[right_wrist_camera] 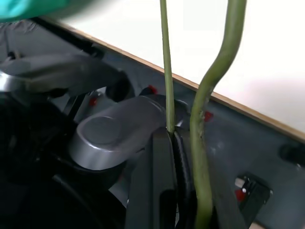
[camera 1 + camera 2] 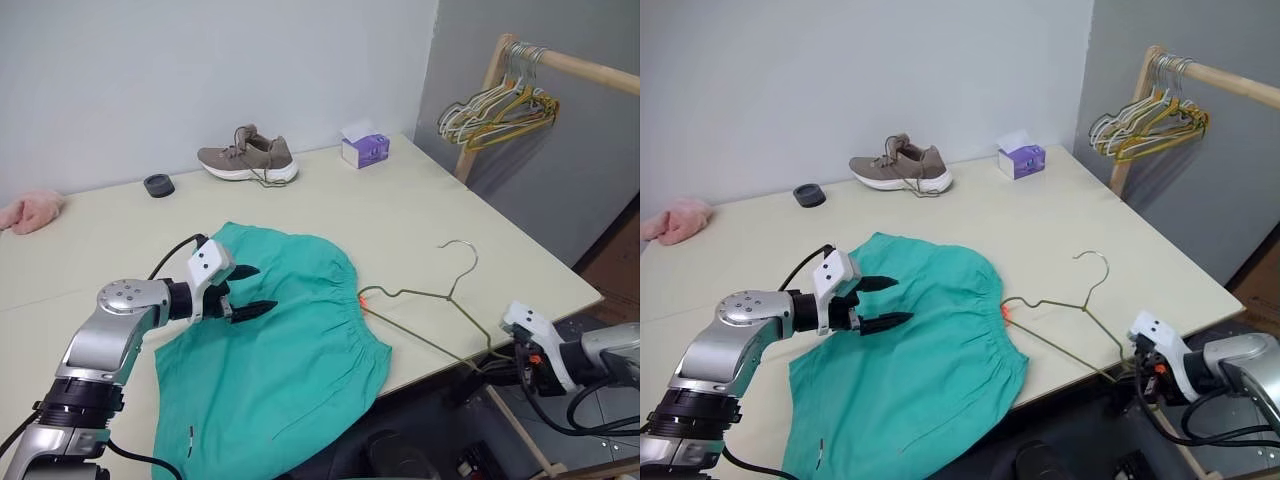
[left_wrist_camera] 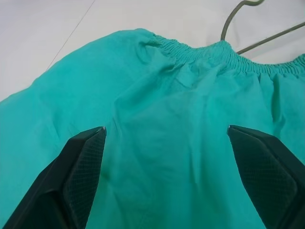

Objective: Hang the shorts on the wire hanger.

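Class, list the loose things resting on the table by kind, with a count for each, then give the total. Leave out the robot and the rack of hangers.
Shorts: 1
Wire hanger: 1
Shoe: 1
Tissue box: 1
Small black round object: 1
Pink fluffy cloth: 1
Total: 6
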Robot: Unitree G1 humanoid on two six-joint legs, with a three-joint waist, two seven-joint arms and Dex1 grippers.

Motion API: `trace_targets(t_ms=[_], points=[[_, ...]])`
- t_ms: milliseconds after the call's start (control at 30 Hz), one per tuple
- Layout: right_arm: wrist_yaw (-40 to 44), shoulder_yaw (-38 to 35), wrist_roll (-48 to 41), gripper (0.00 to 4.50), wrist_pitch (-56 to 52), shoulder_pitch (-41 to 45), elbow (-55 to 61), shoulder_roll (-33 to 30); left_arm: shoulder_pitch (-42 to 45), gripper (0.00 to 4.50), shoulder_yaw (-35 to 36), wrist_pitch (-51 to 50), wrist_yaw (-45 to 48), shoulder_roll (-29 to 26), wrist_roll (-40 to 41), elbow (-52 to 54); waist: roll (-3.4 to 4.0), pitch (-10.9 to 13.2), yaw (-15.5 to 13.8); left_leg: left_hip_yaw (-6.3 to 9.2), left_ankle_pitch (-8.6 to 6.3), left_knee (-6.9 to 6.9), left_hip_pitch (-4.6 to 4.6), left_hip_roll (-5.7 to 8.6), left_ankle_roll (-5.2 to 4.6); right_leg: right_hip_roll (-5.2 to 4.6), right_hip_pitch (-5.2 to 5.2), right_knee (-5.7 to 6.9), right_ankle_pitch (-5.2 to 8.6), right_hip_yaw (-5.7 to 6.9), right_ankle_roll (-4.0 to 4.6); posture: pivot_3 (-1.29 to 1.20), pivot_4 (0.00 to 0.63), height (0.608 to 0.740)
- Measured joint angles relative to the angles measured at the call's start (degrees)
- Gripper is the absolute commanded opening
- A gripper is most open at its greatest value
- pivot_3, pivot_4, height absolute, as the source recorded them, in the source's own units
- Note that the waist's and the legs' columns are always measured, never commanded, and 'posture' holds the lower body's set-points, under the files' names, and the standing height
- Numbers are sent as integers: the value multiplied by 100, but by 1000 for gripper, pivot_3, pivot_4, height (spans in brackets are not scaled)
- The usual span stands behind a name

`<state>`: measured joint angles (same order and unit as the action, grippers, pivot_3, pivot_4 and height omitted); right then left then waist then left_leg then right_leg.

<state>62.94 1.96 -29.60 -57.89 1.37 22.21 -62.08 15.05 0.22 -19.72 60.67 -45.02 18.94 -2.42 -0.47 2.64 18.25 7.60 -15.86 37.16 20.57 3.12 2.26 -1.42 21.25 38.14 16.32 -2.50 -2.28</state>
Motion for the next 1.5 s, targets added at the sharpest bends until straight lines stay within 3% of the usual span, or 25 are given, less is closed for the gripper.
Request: trace_targets(t_ms=[400,800,1033,1500], points=[[-114,510,-79,0,-23,770,341,242,59,4302,141,378,-168,15,-181,-410,-8,-6,-39,3,0,2,4,0,0,0,1,-3,-2,0,-3,-364,0,740],[-328,644,-584,0,-1545,1266,-774,527,33,4302,139,554,-245,85,-285,-452,-6,-7,-80,3,1,6,7,5,-1,-6,4,1,-3,0,-2,-348,0,740],[178,460,-637,0,-1245,1291,-1280,-85,-14,4302,141,568,-257,89,-316,-448,-4,-13,-100,7,0,5,10,5,-2,-6,4,-1,-3,6,-3,-341,0,740],[-453,882,-321,0,-1448,2071,-2219,1007,-59,4302,169,485,-153,160,-175,-232,2,-16,-89,6,1,15,13,7,-3,-7,7,8,-5,0,-5,-330,0,740]])
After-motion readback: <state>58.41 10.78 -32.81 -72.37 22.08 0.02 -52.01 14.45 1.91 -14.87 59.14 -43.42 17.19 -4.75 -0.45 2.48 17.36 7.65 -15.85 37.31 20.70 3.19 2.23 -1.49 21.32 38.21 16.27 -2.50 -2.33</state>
